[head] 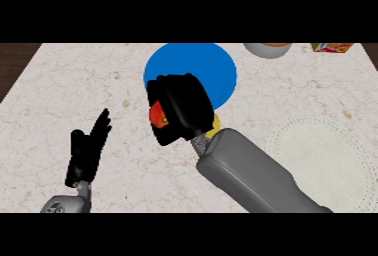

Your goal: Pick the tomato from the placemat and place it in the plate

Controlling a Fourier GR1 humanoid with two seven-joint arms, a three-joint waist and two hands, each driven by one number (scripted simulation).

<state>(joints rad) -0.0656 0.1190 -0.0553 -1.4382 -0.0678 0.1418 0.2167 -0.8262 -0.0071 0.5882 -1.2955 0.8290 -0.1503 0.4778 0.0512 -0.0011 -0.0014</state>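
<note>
My right hand [181,107] is curled round a red tomato [157,115], of which only a small patch shows at the hand's left side. The hand hangs over the near edge of the blue plate [193,62], which lies at the back middle of the counter. The pale round placemat [321,142] lies to the right, with nothing on it. My left hand [87,150] stands at the lower left with straight fingers pointing up, holding nothing.
A grey bowl [267,49] with something orange in it sits at the back, right of the plate. A colourful box [332,47] shows at the back right edge. The dark counter edge [15,65] runs along the left.
</note>
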